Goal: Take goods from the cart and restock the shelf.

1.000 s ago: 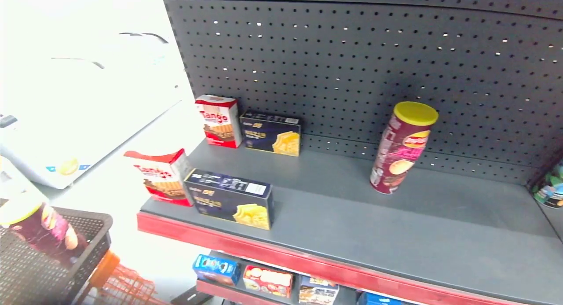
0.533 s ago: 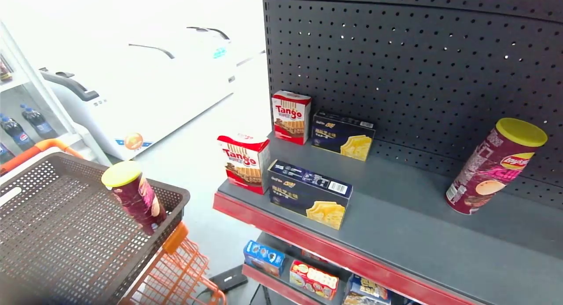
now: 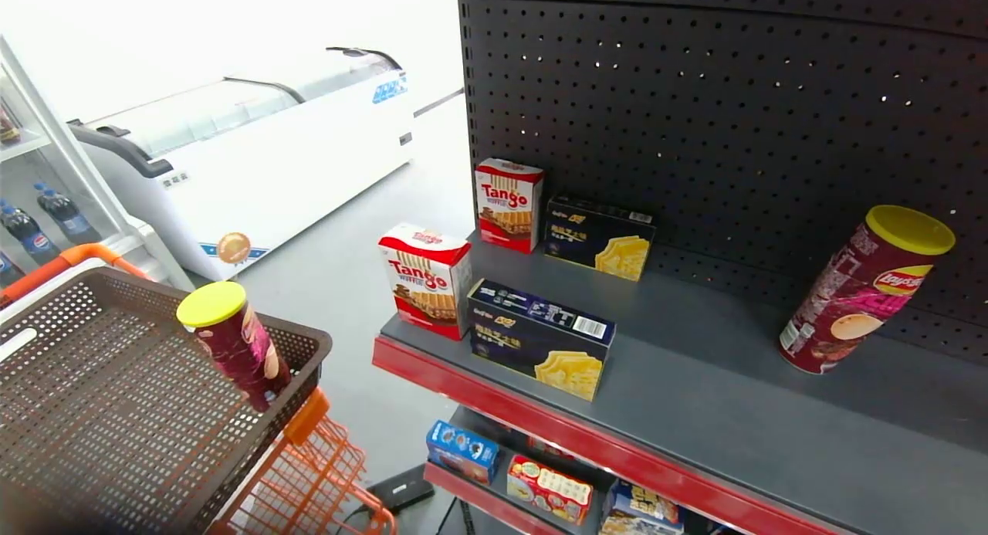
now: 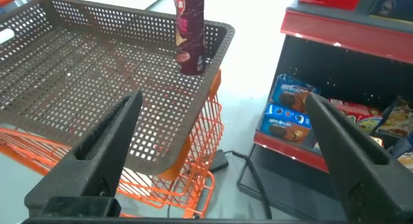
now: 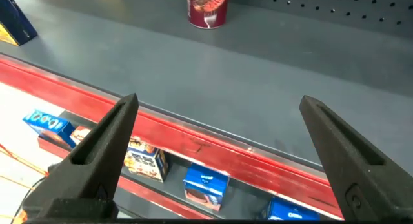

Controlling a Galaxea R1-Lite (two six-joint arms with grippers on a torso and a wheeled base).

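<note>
The left gripper (image 4: 222, 101) hangs with its fingers spread wide and empty. It is above the near side of the cart basket (image 4: 84, 75), higher than the lower tier of goods. The right gripper (image 5: 219, 101) is also wide open and holds nothing. It sits in front of the shelf (image 5: 258, 82), close to its red front edge (image 5: 213, 143).

A yellow-lidded chips can (image 3: 231, 342) stands just inside the basket's corner nearest the shelf. The basket rests on an orange cart (image 3: 309, 473). A second chips can (image 3: 861, 292) stands on the shelf near its back edge, close to the pegboard (image 3: 733, 110) and well apart from the boxes.

At the shelf's left end, a front wafer box (image 3: 424, 280) and a front dark blue box (image 3: 540, 338) sit side by side along the front edge. A rear wafer box (image 3: 508, 204) and a rear dark blue box (image 3: 600, 238) sit side by side along the back. A white freezer (image 3: 255, 157) stands on the floor beyond the cart.
</note>
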